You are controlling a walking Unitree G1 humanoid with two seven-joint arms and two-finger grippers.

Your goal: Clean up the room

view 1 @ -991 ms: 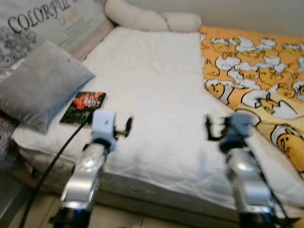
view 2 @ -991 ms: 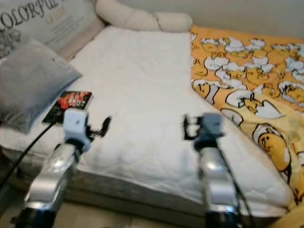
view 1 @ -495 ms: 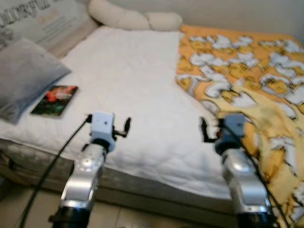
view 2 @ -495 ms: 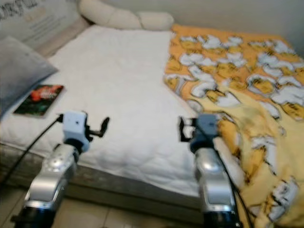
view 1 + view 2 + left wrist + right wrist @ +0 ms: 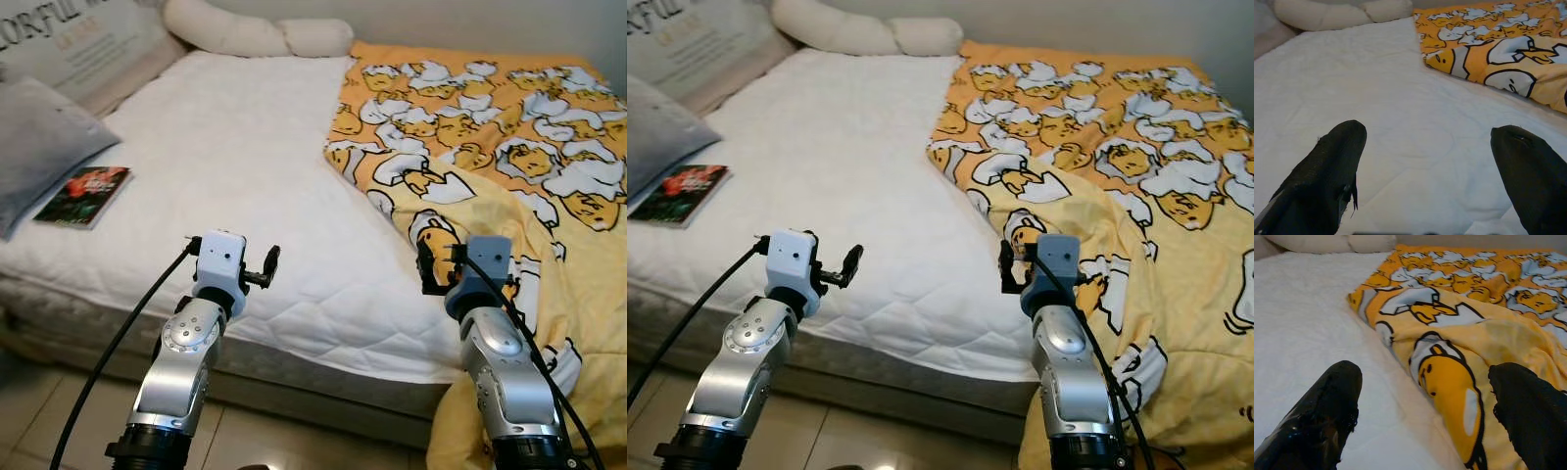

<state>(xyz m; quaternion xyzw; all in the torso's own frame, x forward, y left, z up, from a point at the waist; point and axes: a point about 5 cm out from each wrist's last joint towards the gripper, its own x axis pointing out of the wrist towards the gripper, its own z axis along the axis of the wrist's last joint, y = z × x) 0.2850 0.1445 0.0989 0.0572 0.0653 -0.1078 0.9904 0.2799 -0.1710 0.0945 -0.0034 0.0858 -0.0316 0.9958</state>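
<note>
Across the head views, a white bed spans the scene; an orange-yellow blanket covers its right side and spills over the near edge. At far left, a book lies beside a grey pillow cut off by the frame. Both arms hover at the near edge.

Left wrist view: the left pincer is released above white mattress.

Right wrist view: the right pincer is released over the blanket's edge.

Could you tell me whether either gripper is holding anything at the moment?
Nothing is held: the left gripper and right gripper are both open above the bed.
</note>
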